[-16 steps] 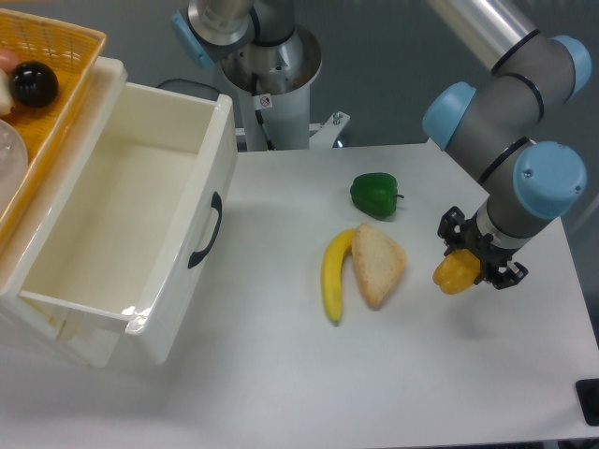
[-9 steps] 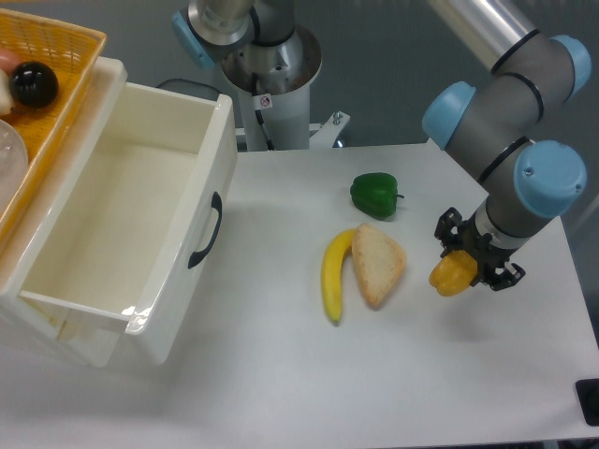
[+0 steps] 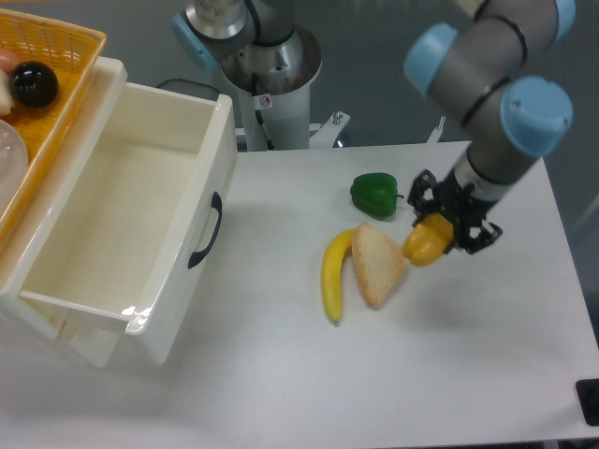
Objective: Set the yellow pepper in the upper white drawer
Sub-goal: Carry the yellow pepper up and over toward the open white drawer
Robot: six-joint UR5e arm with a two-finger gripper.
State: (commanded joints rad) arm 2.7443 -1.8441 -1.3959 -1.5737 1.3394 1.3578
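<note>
The yellow pepper (image 3: 425,243) is held off the table, with my gripper (image 3: 444,224) shut on it from above. It hangs just right of the bread slice (image 3: 376,265) and below the green pepper (image 3: 375,194). The upper white drawer (image 3: 131,201) stands pulled open at the left, its deep cavity empty and its black handle (image 3: 206,230) facing the table. The pepper is well to the right of the drawer.
A banana (image 3: 333,275) lies beside the bread slice in the middle of the table. A yellow woven basket (image 3: 56,65) holding a dark ball (image 3: 34,83) sits above the drawer at the far left. The robot base (image 3: 271,65) stands behind.
The gripper has risen and moved left and up with the yellow pepper, from the right side of the table to beside the bread slice.
</note>
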